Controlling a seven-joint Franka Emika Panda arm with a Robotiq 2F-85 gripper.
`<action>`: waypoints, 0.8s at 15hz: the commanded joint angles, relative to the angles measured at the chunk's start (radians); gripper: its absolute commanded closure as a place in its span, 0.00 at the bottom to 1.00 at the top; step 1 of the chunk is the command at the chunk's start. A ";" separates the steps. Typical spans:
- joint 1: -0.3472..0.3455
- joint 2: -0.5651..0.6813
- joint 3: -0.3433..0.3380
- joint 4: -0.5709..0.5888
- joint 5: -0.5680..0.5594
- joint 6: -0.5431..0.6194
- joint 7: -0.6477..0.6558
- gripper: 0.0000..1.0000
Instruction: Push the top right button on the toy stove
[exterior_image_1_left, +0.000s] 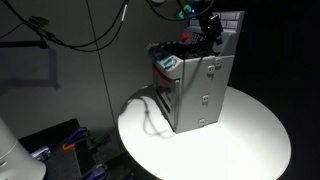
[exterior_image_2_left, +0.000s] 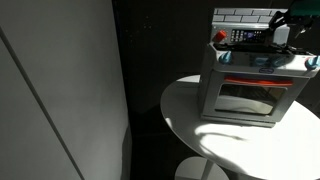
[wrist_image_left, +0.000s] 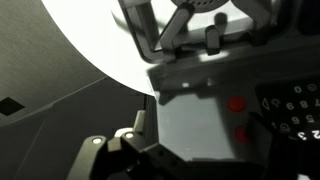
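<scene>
My gripper (exterior_image_2_left: 285, 33) is above the right end of the toy stove (exterior_image_2_left: 245, 95); its jaws are indistinct. The stove stands on a round white table (exterior_image_2_left: 195, 120), with its brick-pattern back panel (exterior_image_2_left: 240, 13) rising behind.

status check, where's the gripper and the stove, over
Gripper at the toy stove top, open or shut unclear. Stove stands on the white round table. Red buttons show in wrist view, uncovered.

Place: a lab or studio set-up, likely.
Signs: black backdrop (exterior_image_2_left: 150, 60), hanging cables (exterior_image_1_left: 85, 38), round white table (exterior_image_1_left: 250, 130), grey partition panel (exterior_image_2_left: 60, 90).
</scene>
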 joint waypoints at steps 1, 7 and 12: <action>0.014 0.007 -0.015 0.023 0.012 -0.005 0.008 0.00; 0.013 -0.008 -0.011 0.012 0.021 -0.017 -0.001 0.00; 0.012 -0.033 -0.005 -0.006 0.038 -0.034 -0.019 0.00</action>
